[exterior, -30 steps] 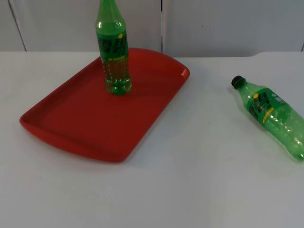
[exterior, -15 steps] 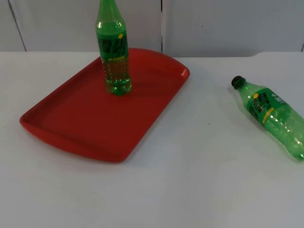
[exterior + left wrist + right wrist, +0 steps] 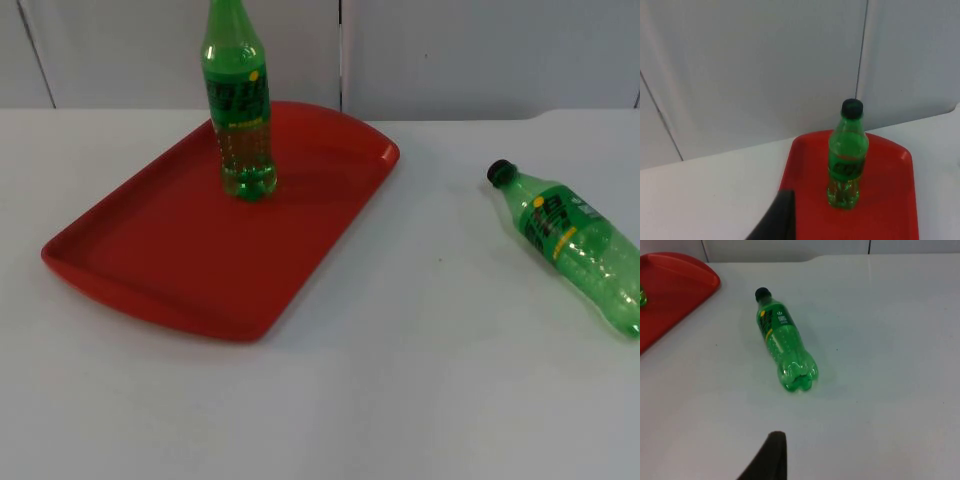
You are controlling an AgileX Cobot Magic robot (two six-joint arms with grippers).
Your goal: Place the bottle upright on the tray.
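Table (image 3: 420, 380): white top that ends at the grey partition wall (image 3: 480, 50); it bears the tray and both bottles.
Tray (image 3: 150, 250): red, rectangular with rounded corners and a low raised rim, lying at an angle on the left half of the table in the top view; one corner reaches toward the wall. The left wrist view looks along it, and one rounded corner of it (image 3: 685, 275) appears in the right wrist view.
Standing bottle (image 3: 238, 110): green plastic with a green and yellow label, upright on the tray near its far end, its base on the tray floor; the left wrist view shows it (image 3: 847, 160) with a dark cap on top.
Lying bottle (image 3: 570, 240): green plastic with a dark cap and the same kind of label, on its side on the bare table, well apart from the tray to the right; the cap end points toward the tray and the wall, the base away. In the right wrist view it (image 3: 784, 342) lies alone on the white surface, touching nothing else.
Left gripper: one black fingertip (image 3: 777, 220) stands before the tray; whether the fingers are parted or together I cannot tell.
Right gripper: one black fingertip (image 3: 770, 457) stands short of the lying bottle's base, apart from it; its state cannot be told either.
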